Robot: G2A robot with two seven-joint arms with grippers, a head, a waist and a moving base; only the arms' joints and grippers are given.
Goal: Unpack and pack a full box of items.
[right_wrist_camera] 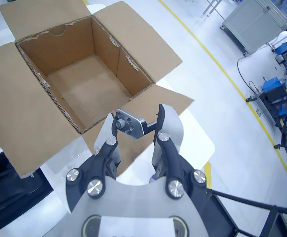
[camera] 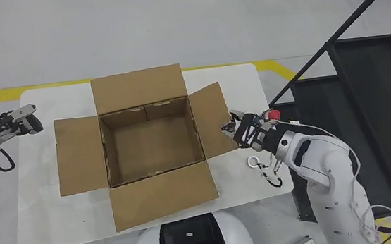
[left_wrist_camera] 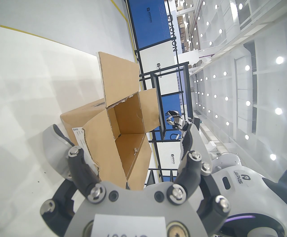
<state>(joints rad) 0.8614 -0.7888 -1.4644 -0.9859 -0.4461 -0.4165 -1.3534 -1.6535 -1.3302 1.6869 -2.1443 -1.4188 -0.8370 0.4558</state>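
Box point(camera: 139, 90): plain brown cardboard. Table point(camera: 52, 214): white. Metal plate point(right_wrist_camera: 131, 125): silver. Floor point(camera: 171, 18): pale grey. Floor line point(camera: 271, 64): yellow.

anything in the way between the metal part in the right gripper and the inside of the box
Nothing visible. The right gripper holds the metal part above one folded-out flap, and the box beyond it stands open, with all four flaps spread.

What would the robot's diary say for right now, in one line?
box: open, empty, on table | right gripper: shut on metal part, over flap | left gripper: open, apart from box
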